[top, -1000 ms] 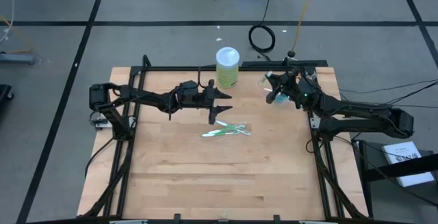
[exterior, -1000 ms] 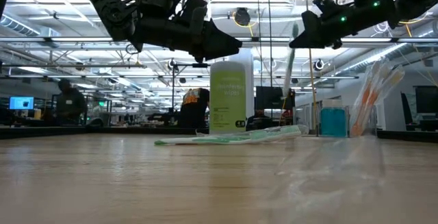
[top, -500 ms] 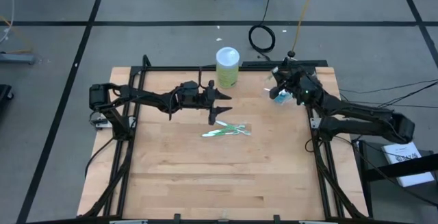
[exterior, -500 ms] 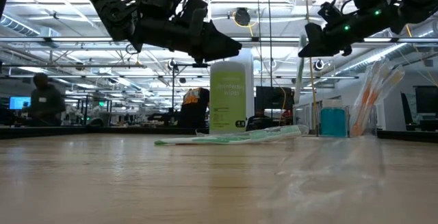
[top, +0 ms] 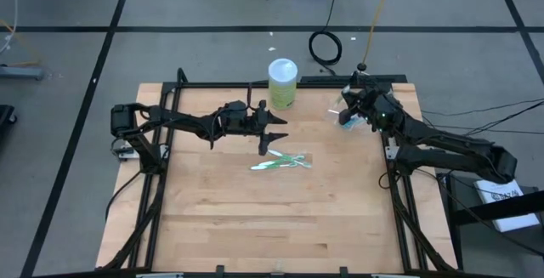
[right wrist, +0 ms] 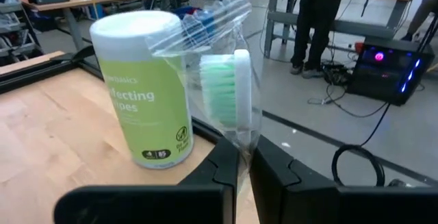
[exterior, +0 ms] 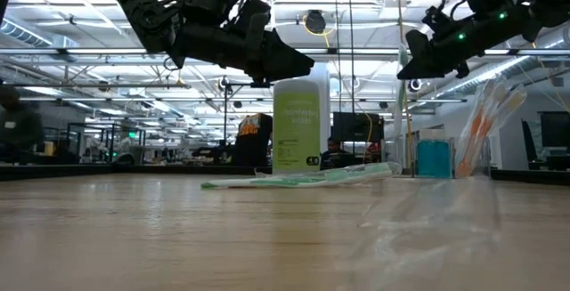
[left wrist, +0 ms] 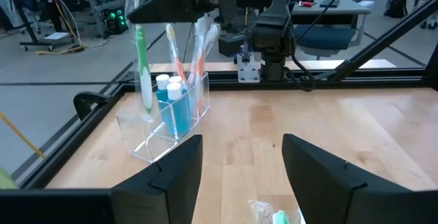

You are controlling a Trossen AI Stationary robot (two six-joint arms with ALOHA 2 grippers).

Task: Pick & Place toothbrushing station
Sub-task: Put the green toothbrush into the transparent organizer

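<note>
Wooden table (top: 212, 210) inside a black frame, with a big workshop full of desks and gear behind it and a person (right wrist: 321, 18) standing way back in the right wrist view. Right gripper (right wrist: 244, 157) is up off the table at the far right corner, fingers pinched shut on a wrapped green toothbrush (right wrist: 229, 90), bristle head sticking up in its clear sleeve. Right under and just beside that gripper sits the clear holder (left wrist: 168, 118) with a couple of pink brushes and teal tubes (left wrist: 174, 104) standing in it. A lime wipes can (top: 282, 83) stands off to that gripper's side, near the far edge, well apart from it. Left gripper (top: 274, 131) hangs mid-table above the surface, fingers spread partway with nothing between them. Almost directly below it, a touch toward the near side, a couple more wrapped brushes (top: 280, 161) lie flat on the wood. Can't tell from the overhead whether the held brush is touching the holder or just above it.
</note>
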